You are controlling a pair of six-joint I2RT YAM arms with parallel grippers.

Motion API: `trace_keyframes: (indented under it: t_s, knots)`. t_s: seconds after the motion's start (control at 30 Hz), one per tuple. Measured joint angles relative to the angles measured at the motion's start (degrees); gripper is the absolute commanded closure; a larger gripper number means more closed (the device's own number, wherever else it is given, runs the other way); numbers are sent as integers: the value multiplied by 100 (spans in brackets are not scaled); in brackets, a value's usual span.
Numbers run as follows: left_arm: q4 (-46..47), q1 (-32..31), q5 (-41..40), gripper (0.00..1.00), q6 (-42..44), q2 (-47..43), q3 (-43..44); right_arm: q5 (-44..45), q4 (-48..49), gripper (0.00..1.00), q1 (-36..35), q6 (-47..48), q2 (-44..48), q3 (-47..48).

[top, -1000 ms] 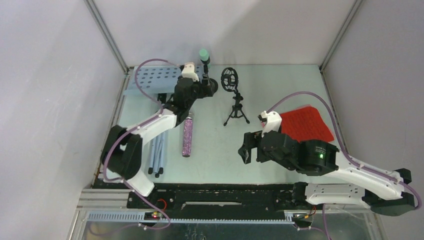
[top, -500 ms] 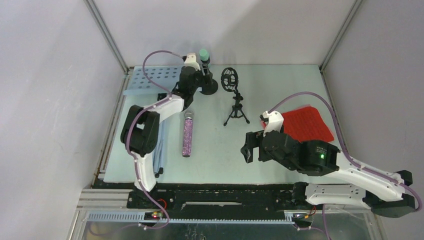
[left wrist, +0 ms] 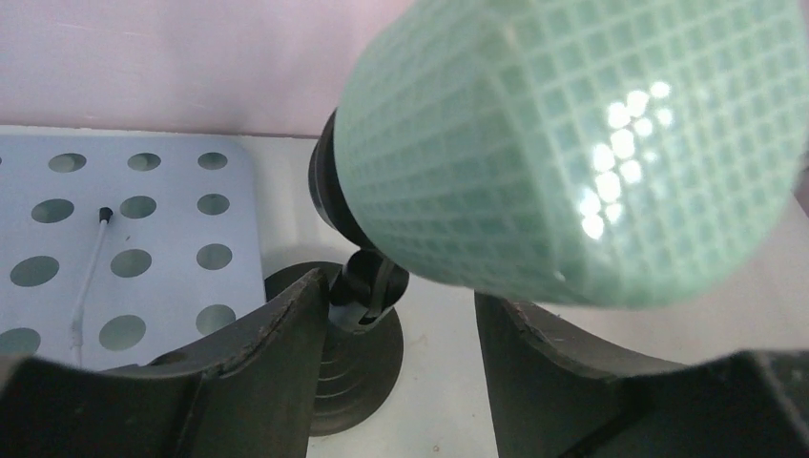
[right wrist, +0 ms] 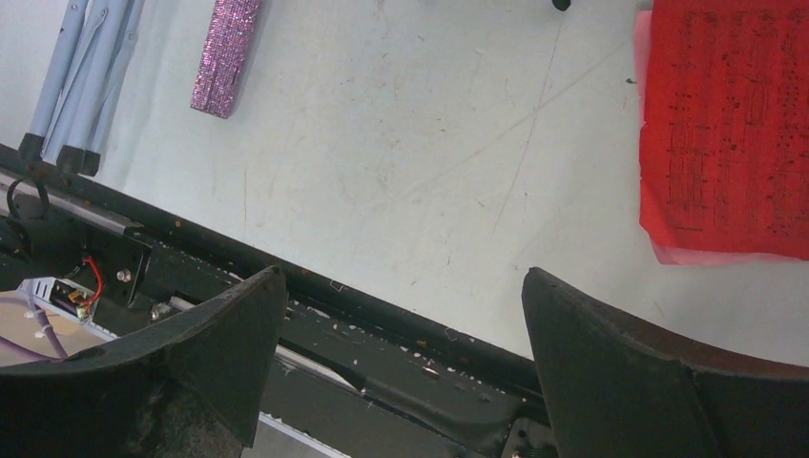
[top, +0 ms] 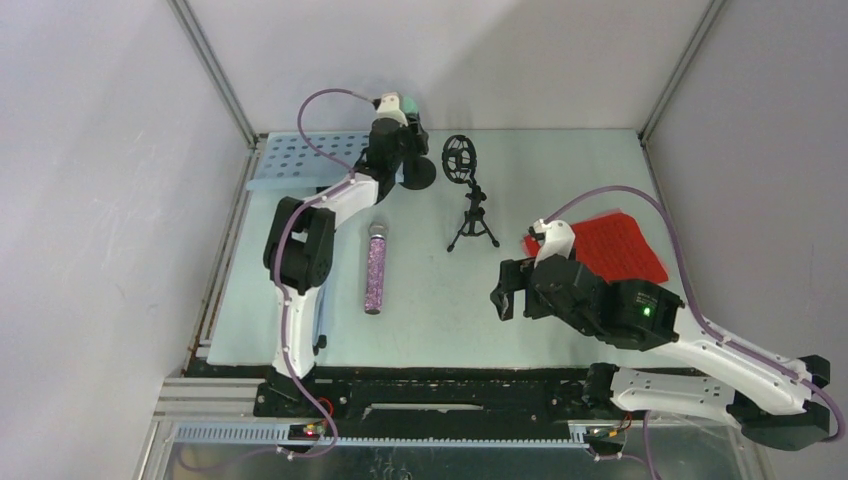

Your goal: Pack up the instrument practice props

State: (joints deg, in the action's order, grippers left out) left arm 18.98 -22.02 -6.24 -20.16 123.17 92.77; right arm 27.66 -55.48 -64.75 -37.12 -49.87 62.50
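Mint microphone point(left wrist: 572, 143): stands head-up in the clip of a black round-base mount point(left wrist: 355, 377) at the far left-centre of the worktop point(top: 560, 170). It is just beside the pale blue perforated music desk point(left wrist: 134, 219), which lies flat.

Left tool point(left wrist: 401, 298): reached to the back, fingers astride the mount's neck directly under the mic's grille head. Jaws parted. The left finger sits close to the clip and the right one stands clear of it. Nothing clamped.

Right tool point(right wrist: 403, 286): spread wide with nothing between the fingers. It hovers over the near edge of the worktop, near the red score sheets point(right wrist: 730, 114). A pink sheet point(right wrist: 706, 256) peeks from under them.

Other props, all loose:
- glittery purple microphone point(top: 375, 270), flat, left-centre
- folded blue-grey tripod point(right wrist: 86, 76), beside it toward the left edge
- second mount point(top: 465, 190), a black cage on a small stand, just right of the mint mic

Judgement: step in hand is the pick of the mint mic off its mount. Packing looks barely begun, and no box or bag shows in any view. The next move calls for closing on the handle rather than the neck, then lifting straight out of the clip. The base may tip or come along if the grip lands low.
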Motion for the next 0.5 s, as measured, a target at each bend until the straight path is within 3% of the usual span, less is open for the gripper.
trace_keyframes:
  t_s: [0.3, 0.5]
  knots:
    - [-258, 26, 2, 44, -81, 304, 313, -212, 59, 0, 184, 116, 63, -109]
    - [-538, 44, 20, 63, -114, 501, 667, -284, 92, 0, 221, 149, 85, -186]
